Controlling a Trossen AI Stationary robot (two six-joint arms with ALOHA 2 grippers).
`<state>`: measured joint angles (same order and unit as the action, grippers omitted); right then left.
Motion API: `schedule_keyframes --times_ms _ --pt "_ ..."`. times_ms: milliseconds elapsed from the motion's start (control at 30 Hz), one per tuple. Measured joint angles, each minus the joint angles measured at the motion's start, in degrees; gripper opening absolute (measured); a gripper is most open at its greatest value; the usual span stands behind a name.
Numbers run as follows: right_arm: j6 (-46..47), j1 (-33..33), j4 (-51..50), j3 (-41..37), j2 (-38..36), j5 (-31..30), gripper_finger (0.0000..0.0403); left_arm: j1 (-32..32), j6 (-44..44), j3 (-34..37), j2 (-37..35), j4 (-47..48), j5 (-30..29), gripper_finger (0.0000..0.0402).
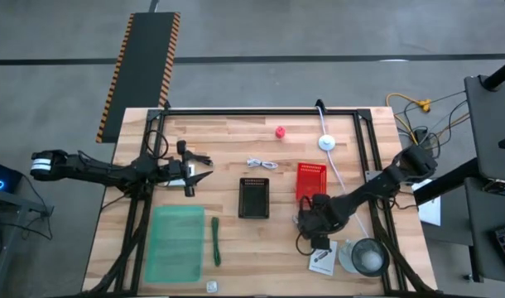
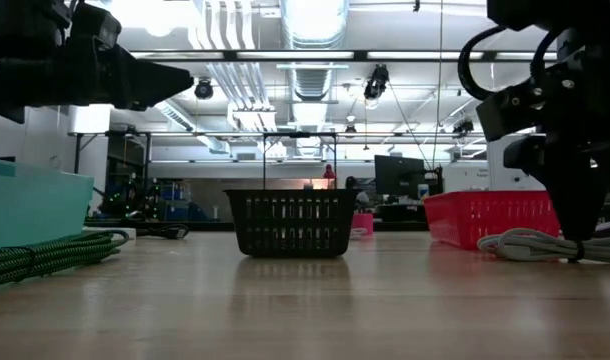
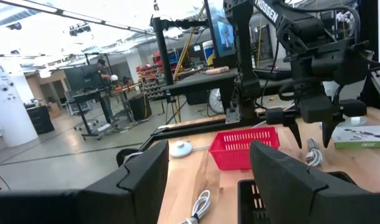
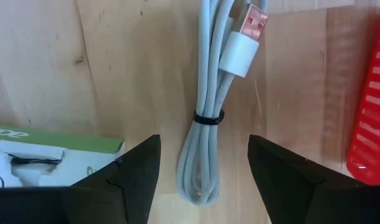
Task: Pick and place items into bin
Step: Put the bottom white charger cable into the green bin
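Observation:
My right gripper [image 1: 312, 217] points down, open, low over a grey-white bundled cable [image 4: 209, 118] with a USB plug and a black tie; its fingers stand on either side of the bundle, which lies flat on the table [image 2: 530, 243]. A white printed card [image 1: 321, 261] lies beside it. My left gripper [image 1: 194, 176] hovers open above the table's left half [image 3: 209, 171]. A small coiled white cable [image 1: 261, 164], a bundled green cable [image 1: 215, 241], a red knob [image 1: 280, 132] and a small metal piece [image 1: 211, 286] lie loose. The black bin [image 1: 254, 197] stands at mid-table.
A red bin [image 1: 310, 180] stands just far of my right gripper. A round clear lidded container [image 1: 368, 257] sits near the right edge, and a white disc on a cord [image 1: 326, 142] lies farther back. A teal bin stands at the near left. Black frame rails border the table.

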<state>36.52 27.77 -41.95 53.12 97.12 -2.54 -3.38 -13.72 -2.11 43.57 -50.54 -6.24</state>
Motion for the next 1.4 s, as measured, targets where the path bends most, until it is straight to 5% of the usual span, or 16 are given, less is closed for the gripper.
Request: schedule_keyframes --times_ms 400,1000,1400 --pt "1.87 -0.02 -0.05 0.00 0.61 -0.44 0.0210 0.00 0.00 0.02 -0.09 0.01 0.00 0.0208" --pt "3.49 -0.02 -0.05 0.00 0.44 -0.03 0.0019 0.00 -0.02 0.02 -0.09 0.04 0.00 0.0208" --pt "9.66 -0.56 0.58 0.07 -0.12 -0.46 0.0015 0.00 -0.02 0.02 -0.09 0.04 -0.02 0.0208"
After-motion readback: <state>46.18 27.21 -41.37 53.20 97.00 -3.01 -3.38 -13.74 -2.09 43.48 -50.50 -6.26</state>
